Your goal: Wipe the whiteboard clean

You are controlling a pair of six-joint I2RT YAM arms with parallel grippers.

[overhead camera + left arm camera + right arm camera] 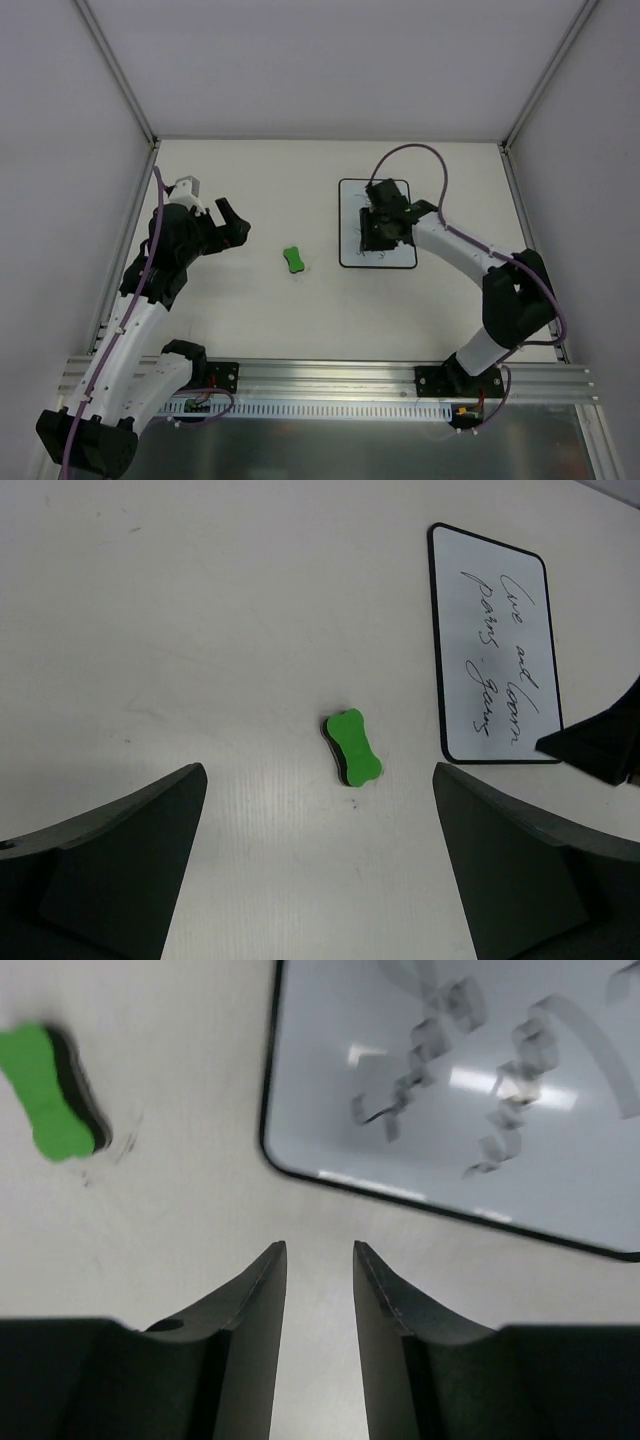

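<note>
The whiteboard [351, 215] lies flat at the right of centre and carries dark handwriting, which shows in the left wrist view [490, 600] and, blurred, in the right wrist view [470, 1090]. The green eraser [293, 260] lies on the table to its left. It also shows in the left wrist view [352, 745] and the right wrist view [45, 1090]. My left gripper [236, 224] is wide open and empty to the left of the eraser [320, 770]. My right gripper [383, 230] hovers over the board with its jaws a narrow gap apart and empty [320, 1245].
White walls with metal corner posts [120, 70] enclose the table on three sides. An aluminium rail [330, 378] carrying both arm bases runs along the near edge.
</note>
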